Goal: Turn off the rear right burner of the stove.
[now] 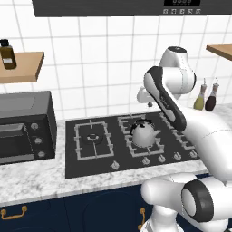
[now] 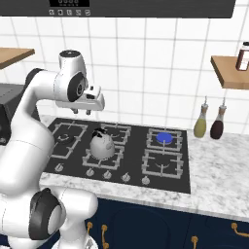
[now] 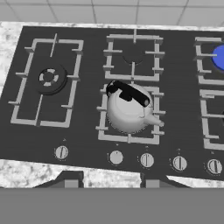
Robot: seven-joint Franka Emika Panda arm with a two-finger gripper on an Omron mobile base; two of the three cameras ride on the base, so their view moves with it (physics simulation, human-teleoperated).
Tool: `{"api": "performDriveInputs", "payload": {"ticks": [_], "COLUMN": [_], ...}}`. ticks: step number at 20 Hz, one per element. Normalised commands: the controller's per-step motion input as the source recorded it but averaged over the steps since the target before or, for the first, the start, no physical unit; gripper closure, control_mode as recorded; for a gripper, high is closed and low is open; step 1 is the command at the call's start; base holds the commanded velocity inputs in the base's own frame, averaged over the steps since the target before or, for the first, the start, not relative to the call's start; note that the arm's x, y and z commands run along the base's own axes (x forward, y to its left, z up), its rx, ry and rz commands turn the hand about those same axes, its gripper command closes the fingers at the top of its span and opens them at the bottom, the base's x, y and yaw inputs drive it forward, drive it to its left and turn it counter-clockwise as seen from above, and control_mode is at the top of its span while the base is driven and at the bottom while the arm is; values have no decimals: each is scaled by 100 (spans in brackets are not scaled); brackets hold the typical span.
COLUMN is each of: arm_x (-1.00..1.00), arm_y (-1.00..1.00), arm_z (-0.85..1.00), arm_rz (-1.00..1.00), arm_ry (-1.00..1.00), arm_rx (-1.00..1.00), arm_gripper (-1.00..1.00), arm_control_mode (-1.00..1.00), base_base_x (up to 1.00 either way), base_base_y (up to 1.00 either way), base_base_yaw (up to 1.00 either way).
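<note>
Rear right burner is lit, blue flame glowing at the back right of the stove, so the job hasn't begun. Sweeping left to right: toaster oven sits just off the cooktop's left edge, then the wide burner with its big square grate, bare on top. In the middle, a silver kettle sits on the front centre grate, spout pointing right, just behind the knob row. That's the thing to mind, I'd say, because its body crowds the central knobs.

The gripper hangs high above the cooktop's left-centre, looking straight down, holding nothing; how wide its fingers stand I cannot tell. It looks parked up there for a survey, well clear of everything.

Further right, the flame shows at the hand view's edge, and the rightmost knobs lie in open black surface near the stove's front lip, marble counter beyond. Two bottles stand near the stove's right edge, at the wall. Plenty of room, I judge, for a low approach from the front.
</note>
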Motion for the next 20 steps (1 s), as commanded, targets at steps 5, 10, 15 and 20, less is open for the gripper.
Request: {"api": "performDriveInputs", "payload": {"ticks": [5, 10, 15, 20], "arm_x": [-10, -35, -17, 0], "arm_y": [-29, -64, -34, 0], "arm_z": [-16, -30, -26, -26], "arm_rz": [-7, -17, -12, 0], "arm_ry": [5, 6, 10, 15], "arm_rx": [1, 2, 0, -4], "arm_gripper": [-100, -100, -100, -100], "arm_control_mode": [-100, -100, -100, -100], "base_base_x": [0, 0, 0, 0], "base_base_y": [0, 0, 0, 0], "base_base_yaw": [0, 0, 0, 0]}}
